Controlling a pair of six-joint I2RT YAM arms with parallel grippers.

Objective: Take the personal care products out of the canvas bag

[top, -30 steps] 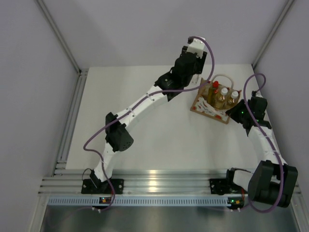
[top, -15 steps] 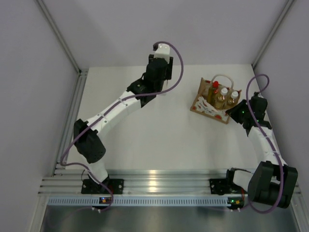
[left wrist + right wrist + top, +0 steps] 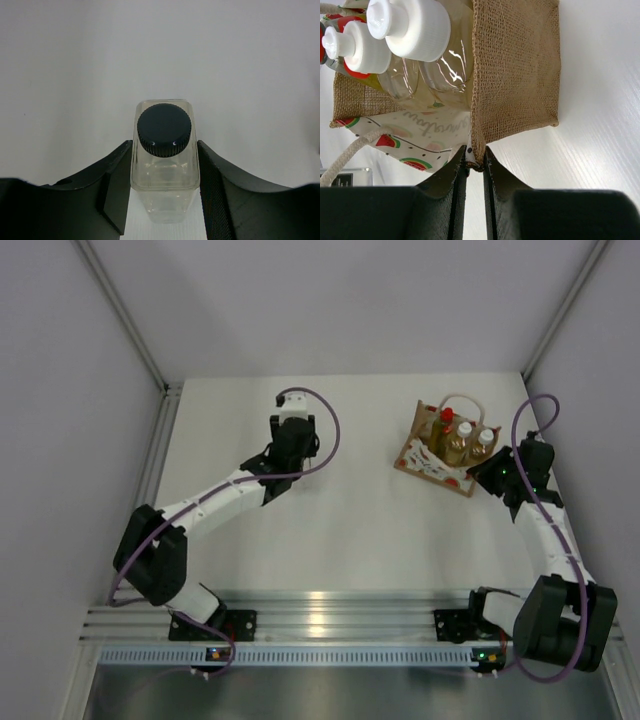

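Burlap canvas bag, far right on the table, holds three bottles, its edge pinched in the right gripper, while the left gripper, clamping the dark-capped clear bottle, has swung left, well away.

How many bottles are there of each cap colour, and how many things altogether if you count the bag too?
White-capped bottles: 2
Red-capped bottle: 1
Dark-capped bottle: 1
Canvas bag: 1
Total: 5
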